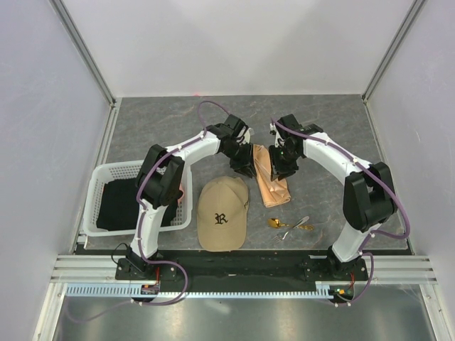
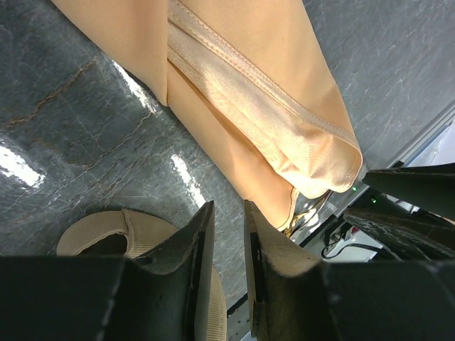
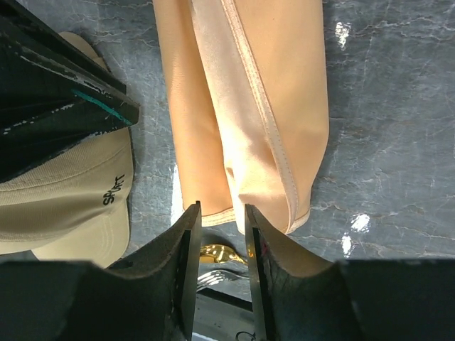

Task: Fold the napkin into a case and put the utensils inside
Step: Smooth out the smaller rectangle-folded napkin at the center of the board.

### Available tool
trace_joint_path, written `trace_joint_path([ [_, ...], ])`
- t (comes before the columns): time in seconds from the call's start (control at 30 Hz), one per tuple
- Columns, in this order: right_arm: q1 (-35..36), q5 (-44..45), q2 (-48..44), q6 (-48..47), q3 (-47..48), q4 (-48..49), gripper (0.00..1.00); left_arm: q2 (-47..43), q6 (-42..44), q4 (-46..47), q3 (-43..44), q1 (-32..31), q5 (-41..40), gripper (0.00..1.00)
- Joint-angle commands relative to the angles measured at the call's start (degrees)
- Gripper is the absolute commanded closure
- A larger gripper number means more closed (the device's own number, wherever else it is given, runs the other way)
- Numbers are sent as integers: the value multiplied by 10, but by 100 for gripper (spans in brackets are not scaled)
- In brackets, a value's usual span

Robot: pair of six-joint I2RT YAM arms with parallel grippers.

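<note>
The peach-orange napkin (image 1: 271, 186) lies folded lengthwise into a narrow strip, with hemmed layers showing along its top (image 2: 256, 92) (image 3: 242, 106). My left gripper (image 1: 246, 168) (image 2: 229, 212) hovers at the strip's left side, jaws slightly apart with only table between them. Over the strip's right side my right gripper (image 1: 284, 168) (image 3: 222, 213) stands the same way, holding nothing. The utensils (image 1: 288, 224) lie on the table beyond the napkin's near end. A gold spoon (image 3: 217, 253) and a silvery piece (image 3: 213, 278) show between the right fingers.
A tan baseball cap (image 1: 222, 213) (image 3: 64, 192) sits just left of the napkin and utensils. A white basket (image 1: 99, 177) holding a black cloth (image 1: 128, 202) stands at the left. Grey walls enclose the table on three sides.
</note>
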Motion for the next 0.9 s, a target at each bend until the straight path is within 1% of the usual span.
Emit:
trace_joint_path([
  [0.0,9,36,4,-3,-10,10,61,-7,-24,20,11,2,5,71],
  [0.03,13,53,9,-5,-9,9,61,1,-26,22,10,2,7,71],
  [0.23,18,85,11,-13,2,-3,58,20,-28,29,18,2,12,72],
  [0.33,18,97,9,-13,16,-9,58,13,-28,30,16,2,14,74],
  [0.43,17,100,17,-21,18,-21,59,-8,-23,30,4,1,13,74],
  [0.5,18,121,18,-24,7,-22,60,-14,-29,30,-3,1,21,69],
  [0.63,18,131,21,-31,-2,-19,60,-7,-34,31,-5,-3,26,64],
  [0.8,17,134,32,-32,-8,-6,62,8,-33,33,-3,-3,28,62],
  [0.87,18,128,36,-34,-12,-2,66,10,-36,39,-3,-4,31,62],
])
